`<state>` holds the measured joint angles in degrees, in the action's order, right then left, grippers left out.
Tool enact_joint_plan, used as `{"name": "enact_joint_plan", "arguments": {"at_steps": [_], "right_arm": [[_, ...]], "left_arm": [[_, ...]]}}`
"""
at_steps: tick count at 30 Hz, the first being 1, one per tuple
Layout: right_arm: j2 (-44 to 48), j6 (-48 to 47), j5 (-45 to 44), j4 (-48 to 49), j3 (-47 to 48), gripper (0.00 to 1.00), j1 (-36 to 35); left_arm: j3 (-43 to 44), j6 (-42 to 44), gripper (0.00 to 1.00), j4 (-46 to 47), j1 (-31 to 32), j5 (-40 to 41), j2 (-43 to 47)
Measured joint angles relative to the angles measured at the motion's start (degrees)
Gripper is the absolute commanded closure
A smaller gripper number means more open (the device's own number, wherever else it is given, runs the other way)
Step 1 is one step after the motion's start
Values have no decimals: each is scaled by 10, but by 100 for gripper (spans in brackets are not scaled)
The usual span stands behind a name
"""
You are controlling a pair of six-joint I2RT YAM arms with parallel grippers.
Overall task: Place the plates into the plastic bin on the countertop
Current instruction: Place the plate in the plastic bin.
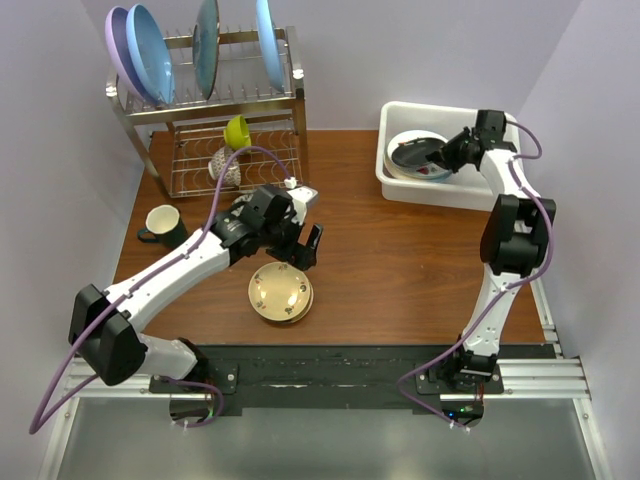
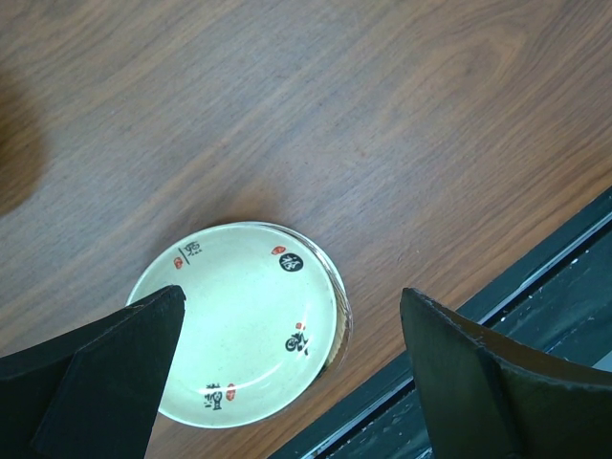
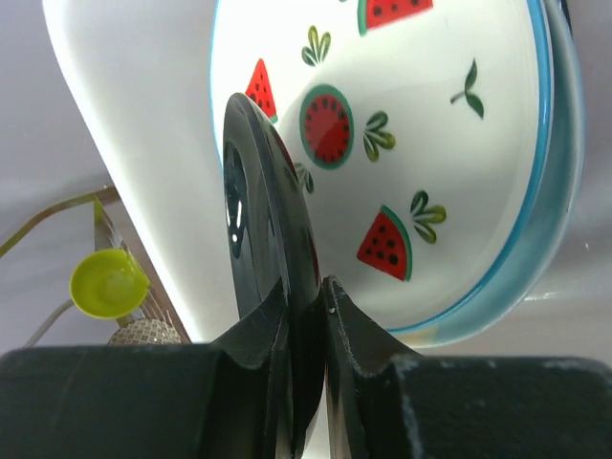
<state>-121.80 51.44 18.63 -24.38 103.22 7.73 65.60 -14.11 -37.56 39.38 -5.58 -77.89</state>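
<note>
A tan plate [image 1: 281, 292] with small red and black marks lies flat on the wooden countertop [image 1: 400, 260] near its front edge. My left gripper [image 1: 300, 240] hovers just behind and above it, open wide. In the left wrist view the plate [image 2: 239, 316] shows between and below the spread fingers of the left gripper [image 2: 292, 306]. My right gripper [image 1: 450, 152] reaches into the white plastic bin [image 1: 390, 178] and is shut on the rim of a glossy black plate [image 3: 253, 220]. The black plate stands tilted over a watermelon-patterned plate [image 3: 402, 143] lying in the bin.
A two-tier steel wire rack [image 1: 210, 100] at the back left holds blue and lilac plates [image 1: 150, 50], a lime-green bowl [image 1: 237, 131] and a patterned cup [image 1: 225, 170]. A dark mug [image 1: 160, 226] stands in front of it. A black rail [image 1: 380, 360] runs along the near edge.
</note>
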Motion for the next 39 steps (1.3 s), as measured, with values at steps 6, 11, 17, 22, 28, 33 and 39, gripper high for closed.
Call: {"name": "enact_joint_plan", "arguments": {"at_steps": [6, 11, 17, 22, 28, 33, 39], "right_arm": [[-20, 3, -10, -1, 15, 71, 4], [-34, 12, -12, -1, 16, 69, 5], [-43, 21, -12, 0, 19, 44, 5], [-45, 19, -12, -1, 21, 20, 5], [-32, 10, -18, 1, 18, 10, 5], [13, 5, -30, 1, -6, 9, 5], [68, 4, -31, 8, -14, 9, 5]], "left_arm": [[-9, -1, 0, 1, 0, -3, -1], [-11, -3, 0, 2, 0, -9, -1], [-15, -3, 0, 3, 0, -16, -1], [-15, -3, 0, 4, 0, -17, -1], [-18, -5, 0, 5, 0, -21, -1], [-24, -13, 0, 11, 0, -29, 0], [-37, -16, 0, 14, 0, -32, 2]]}}
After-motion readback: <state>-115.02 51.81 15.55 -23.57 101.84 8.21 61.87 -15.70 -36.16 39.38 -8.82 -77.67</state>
